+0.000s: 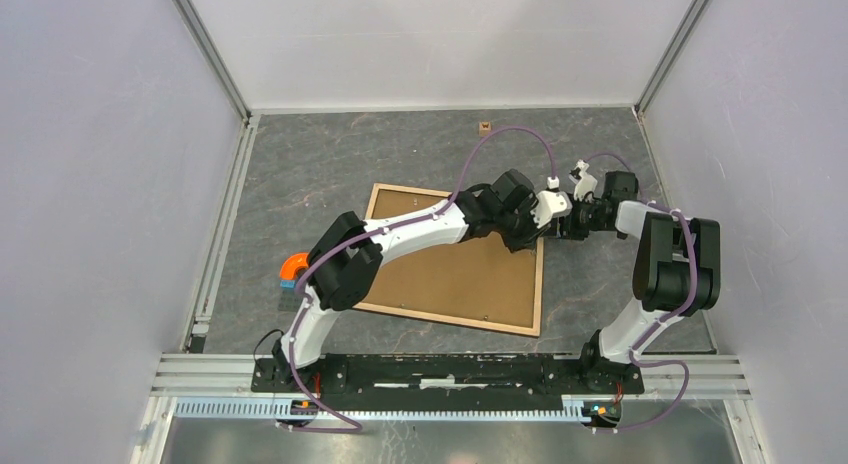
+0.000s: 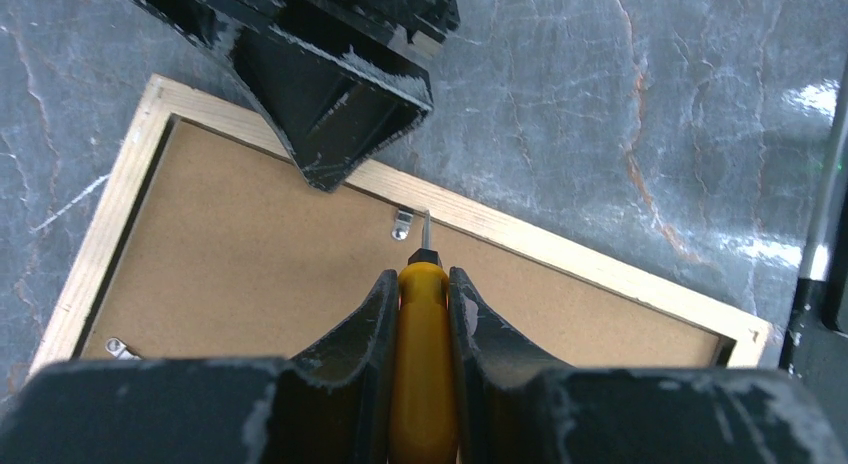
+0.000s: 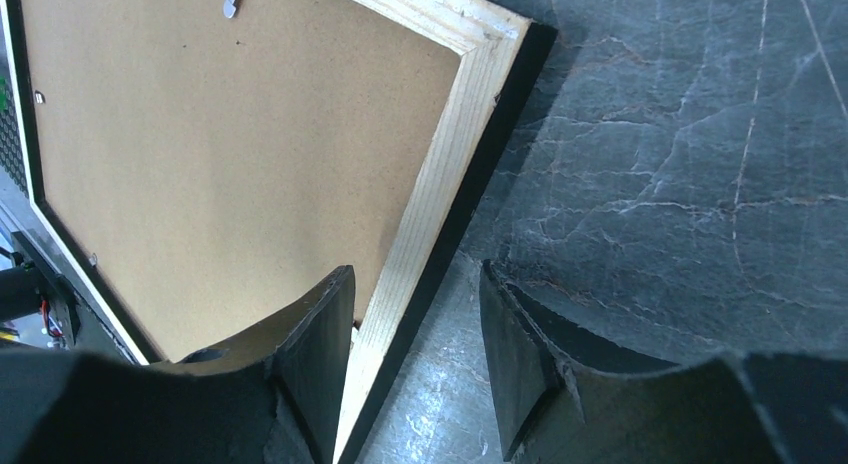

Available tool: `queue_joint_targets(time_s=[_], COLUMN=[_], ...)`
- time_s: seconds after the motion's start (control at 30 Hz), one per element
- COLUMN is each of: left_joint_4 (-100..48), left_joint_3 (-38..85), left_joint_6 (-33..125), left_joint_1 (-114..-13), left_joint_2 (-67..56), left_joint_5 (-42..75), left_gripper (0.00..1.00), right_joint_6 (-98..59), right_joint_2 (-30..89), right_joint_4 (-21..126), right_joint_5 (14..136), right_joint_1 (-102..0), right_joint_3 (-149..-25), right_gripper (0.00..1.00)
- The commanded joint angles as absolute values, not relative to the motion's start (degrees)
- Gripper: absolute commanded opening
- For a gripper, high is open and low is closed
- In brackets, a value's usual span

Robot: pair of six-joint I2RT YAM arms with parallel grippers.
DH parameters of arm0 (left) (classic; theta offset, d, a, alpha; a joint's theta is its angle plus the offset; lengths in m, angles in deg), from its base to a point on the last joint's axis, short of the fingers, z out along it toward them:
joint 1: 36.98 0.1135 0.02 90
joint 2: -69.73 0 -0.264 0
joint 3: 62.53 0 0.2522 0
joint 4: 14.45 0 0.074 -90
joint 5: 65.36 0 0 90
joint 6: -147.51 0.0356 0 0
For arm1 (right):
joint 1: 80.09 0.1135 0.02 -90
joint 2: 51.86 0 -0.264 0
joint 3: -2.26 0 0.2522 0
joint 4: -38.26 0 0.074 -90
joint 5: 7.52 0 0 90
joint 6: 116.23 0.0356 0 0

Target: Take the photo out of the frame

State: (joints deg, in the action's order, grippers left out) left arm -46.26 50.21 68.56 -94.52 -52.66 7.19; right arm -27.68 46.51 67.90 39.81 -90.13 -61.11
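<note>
Frame point(image 1: 450, 284): lying back up, long axis running left-right.
Right gripper point(image 3: 417, 274): released, straddling frame's right edge.
Left gripper point(image 2: 423, 277): clenching screwdriver point(image 2: 424, 364).

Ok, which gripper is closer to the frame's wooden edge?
Right. The right gripper stands open astride the wooden edge; the left gripper sits over the backing board, clamping a yellow screwdriver.

Top cam sits above the table's point(image 1: 330, 154) near edge, looking down; both wrist cams hover close, sharing the frame's point(image 2: 250, 284) back.
</note>
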Motion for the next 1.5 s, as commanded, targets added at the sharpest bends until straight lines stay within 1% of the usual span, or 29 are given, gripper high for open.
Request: queue_joint_targets(time_s=[0.0, 0.23, 0.5, 0.7, 1.07, 1.23, 1.47], left_joint_4=[-46.20, -46.65, -45.15, -43.62, -44.63, -45.02, -44.60], left_joint_3=[53.92, 54.09, 49.76, 48.36, 50.41, 52.44, 52.46], left_joint_6=[68.79, 68.85, 67.76, 66.46, 66.84, 67.45, 66.33], left_joint_1=[-94.97, -94.93, -94.12, -93.02, -93.32, -93.31, -93.32], left_joint_2=[-54.47, -55.08, -49.90, -47.61, -51.41, -53.45, -54.51], left_joint_5=[9.03, 8.85, 3.66, 3.19, 3.41, 5.37, 5.34], left_gripper=[0.02, 0.02, 0.02, 0.02, 0.02, 0.02, 0.02], right_joint_6=[-27.74, -27.84, -28.25, -28.09, -28.00, -28.08, -28.08], right_joint_2=[46.68, 46.95, 47.02, 47.18, 47.30, 47.28, 47.77], right_joint_4=[67.13, 66.74, 66.85, 66.74, 66.72, 66.53, 66.50], right_joint_5=[41.01, 41.54, 42.05, 42.18, 41.96, 42.14, 42.31], right_joint_1=[-90.27, -90.28, -90.28, -90.28, -90.18, -90.15, -90.08], right_joint_3=[-59.59, -58.64, -58.53, -58.42, -58.23, -57.92, -57.91], right_gripper=[0.55, 0.53, 0.53, 0.53, 0.52, 0.52, 0.51])
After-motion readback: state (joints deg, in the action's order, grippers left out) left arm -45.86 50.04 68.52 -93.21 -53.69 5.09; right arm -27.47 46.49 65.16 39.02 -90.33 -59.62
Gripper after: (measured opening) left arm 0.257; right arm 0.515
